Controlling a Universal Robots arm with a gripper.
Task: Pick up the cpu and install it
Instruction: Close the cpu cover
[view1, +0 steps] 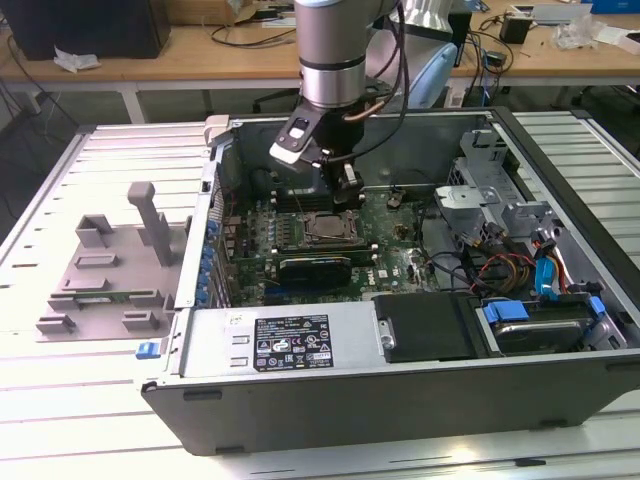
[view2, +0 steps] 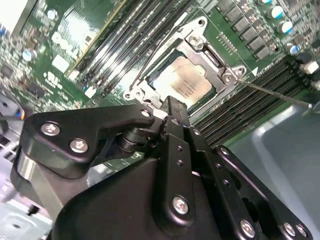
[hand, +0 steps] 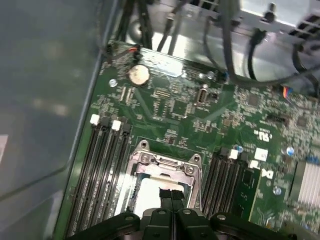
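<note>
- The cpu (view2: 187, 85) lies flat in the socket frame (hand: 162, 161) on the green motherboard (hand: 165, 107), inside the computer case (view1: 400, 400).
- My gripper (hand: 171, 194) hangs just above it, jaws pressed together, gripping nothing.
- Memory slots (hand: 107, 170) flank the socket.

cpu (view2: 186, 84): pale silver-grey top, faint darker print. Socket frame (hand: 162, 161): bright bare metal. Board (hand: 190, 110): green with fine pale traces. RAM slots (hand: 102, 165): black, white latches. Coin cell (hand: 139, 74): pale silver. Fingers (hand: 166, 196): matte black, silver screw heads on the linkage behind them. Case (view1: 400, 400): dark grey outside, lighter grey inside. PSU (view1: 215, 340): silver with a black label. Fixture (view1: 110, 265): plain grey. Table (view1: 60, 400): white, ribbed. Cables (view1: 548, 268): mostly black, some red, yellow and blue.
</note>
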